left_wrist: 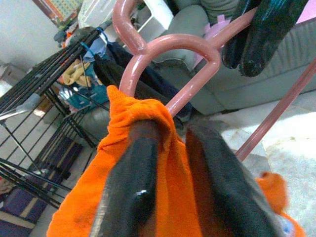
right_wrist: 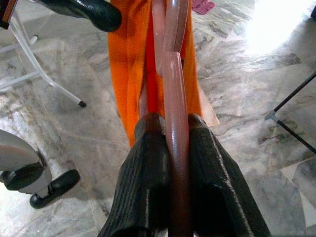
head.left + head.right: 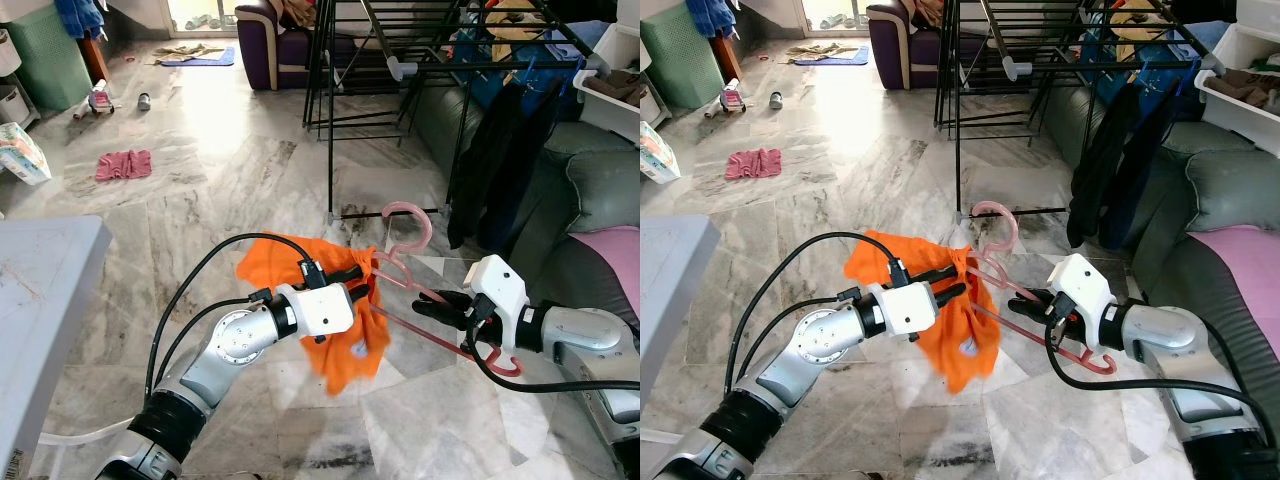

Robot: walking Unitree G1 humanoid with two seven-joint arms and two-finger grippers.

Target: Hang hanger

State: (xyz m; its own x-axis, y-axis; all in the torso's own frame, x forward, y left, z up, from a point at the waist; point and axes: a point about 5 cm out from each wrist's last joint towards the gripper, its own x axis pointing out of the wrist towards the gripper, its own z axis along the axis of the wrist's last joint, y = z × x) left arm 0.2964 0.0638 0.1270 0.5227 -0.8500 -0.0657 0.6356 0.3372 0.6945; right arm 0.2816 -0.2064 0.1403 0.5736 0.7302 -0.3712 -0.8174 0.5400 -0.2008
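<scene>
Pink hanger held in mid-air above the floor, between both arms; hook uppermost, pointing to 12 o'clock toward the rack; right pincer closed on the hanger's upper bar, bar running between its fingers; left pincer at 9 o'clock from the hanger, closed on the orange cloth at the hanger's neck; cloth bunched over the shoulder, hanging down to 6 o'clock; sofa at 3 o'clock.
</scene>
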